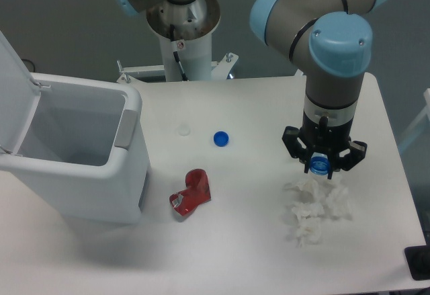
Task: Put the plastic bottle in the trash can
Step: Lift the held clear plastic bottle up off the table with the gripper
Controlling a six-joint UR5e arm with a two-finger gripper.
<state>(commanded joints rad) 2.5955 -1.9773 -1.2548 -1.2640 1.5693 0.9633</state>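
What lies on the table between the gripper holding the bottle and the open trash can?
In the camera view, a crushed red can and a loose blue cap lie between the gripper and the trash can.

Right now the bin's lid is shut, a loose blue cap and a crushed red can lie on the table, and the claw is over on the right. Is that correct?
Not quite: the trash can has its lid raised, so its inside shows in the camera view. The rest holds: the blue cap and the crushed red can lie on the table, with the gripper to the right.

A white worktop [255, 255] with rounded corners fills most of the view, evenly lit with soft shadows. Behind it lies a dull grey-green floor [60, 19], dim by comparison.
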